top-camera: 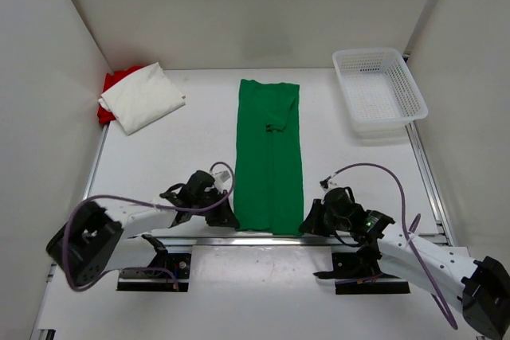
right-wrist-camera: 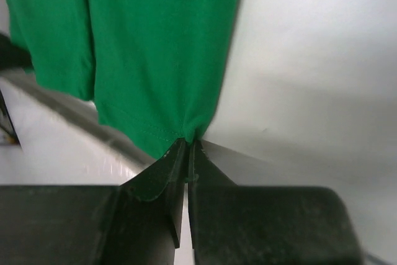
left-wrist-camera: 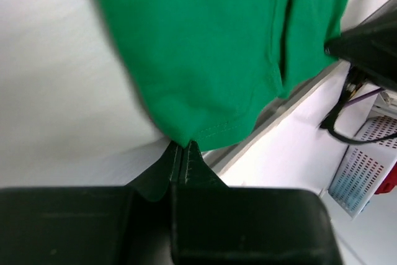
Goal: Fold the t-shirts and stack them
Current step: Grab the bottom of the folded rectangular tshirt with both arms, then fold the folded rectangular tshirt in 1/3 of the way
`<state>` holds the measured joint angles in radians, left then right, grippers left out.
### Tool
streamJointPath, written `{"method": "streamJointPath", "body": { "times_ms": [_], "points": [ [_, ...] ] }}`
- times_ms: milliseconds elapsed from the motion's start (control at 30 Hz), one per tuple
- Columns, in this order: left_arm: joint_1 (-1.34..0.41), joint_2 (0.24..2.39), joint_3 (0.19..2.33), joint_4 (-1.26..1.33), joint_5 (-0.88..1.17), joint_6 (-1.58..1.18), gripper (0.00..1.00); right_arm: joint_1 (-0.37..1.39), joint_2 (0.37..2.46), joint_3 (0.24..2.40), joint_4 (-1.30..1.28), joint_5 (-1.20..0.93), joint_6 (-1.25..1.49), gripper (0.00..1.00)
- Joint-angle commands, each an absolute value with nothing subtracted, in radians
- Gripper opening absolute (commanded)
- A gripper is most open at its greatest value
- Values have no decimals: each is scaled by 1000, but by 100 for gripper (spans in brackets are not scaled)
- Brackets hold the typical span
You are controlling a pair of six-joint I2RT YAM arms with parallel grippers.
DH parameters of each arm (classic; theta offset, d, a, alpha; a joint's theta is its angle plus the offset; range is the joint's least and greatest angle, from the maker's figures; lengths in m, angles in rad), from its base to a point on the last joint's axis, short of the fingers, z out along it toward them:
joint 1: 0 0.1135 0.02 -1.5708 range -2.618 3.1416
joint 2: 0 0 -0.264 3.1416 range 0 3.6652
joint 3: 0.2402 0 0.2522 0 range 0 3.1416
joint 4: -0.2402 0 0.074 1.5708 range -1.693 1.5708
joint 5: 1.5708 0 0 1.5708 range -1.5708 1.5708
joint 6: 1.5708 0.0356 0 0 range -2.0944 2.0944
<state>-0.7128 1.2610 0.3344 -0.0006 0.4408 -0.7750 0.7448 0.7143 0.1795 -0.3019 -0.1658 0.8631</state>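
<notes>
The green t-shirt [top-camera: 268, 153] lies folded into a long narrow strip down the middle of the table. My left gripper [top-camera: 229, 219] is shut on its near left hem corner [left-wrist-camera: 186, 136]. My right gripper [top-camera: 307, 224] is shut on its near right hem corner [right-wrist-camera: 186, 130]. The white t-shirt [top-camera: 143, 97] lies folded at the far left, on top of the red t-shirt [top-camera: 115, 85], of which only an edge shows.
A white mesh basket [top-camera: 378, 87] stands at the far right. White walls close the table on the left, back and right. A metal rail [top-camera: 263, 240] runs along the near edge just below the shirt's hem.
</notes>
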Motion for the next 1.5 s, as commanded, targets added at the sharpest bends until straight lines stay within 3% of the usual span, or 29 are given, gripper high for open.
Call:
{"method": "streamJointPath", "body": {
  "times_ms": [0,100,200,267,433,733,967,1100,1167,1233,1367,1433,1467],
  "points": [
    [-657,1091,290,-210,480,-690,0,843,712,228,-364,-135,949,0],
    [-627,981,291,-308,512,-695,0,864,718,293,-406,-133,925,0],
    [-591,966,362,-301,537,-722,0,720,765,392,-411,-201,777,0],
    [-540,1009,431,-256,537,-727,0,526,819,439,-321,-346,659,0],
    [-437,1279,700,-132,562,-741,0,284,1104,641,-227,-404,476,0],
    [-367,1679,1031,-92,439,-730,0,198,1549,980,-104,-409,423,0],
    [-351,1868,1175,-86,423,-724,2,167,1738,1100,-81,-423,410,0],
    [-341,1895,1183,-16,433,-735,15,160,1785,1115,-69,-405,411,2],
    [-334,1890,1172,21,451,-749,30,152,1781,1124,-69,-408,420,9],
    [-310,1858,1169,32,465,-755,32,146,1757,1123,-78,-425,420,23],
    [-308,1669,1080,66,391,-770,36,193,1640,1117,-144,-319,377,38],
    [-345,1568,1017,72,370,-762,36,221,1568,1066,-132,-296,368,35],
    [-374,1546,975,87,364,-764,36,251,1527,1054,-112,-279,376,26]
  ]
}}
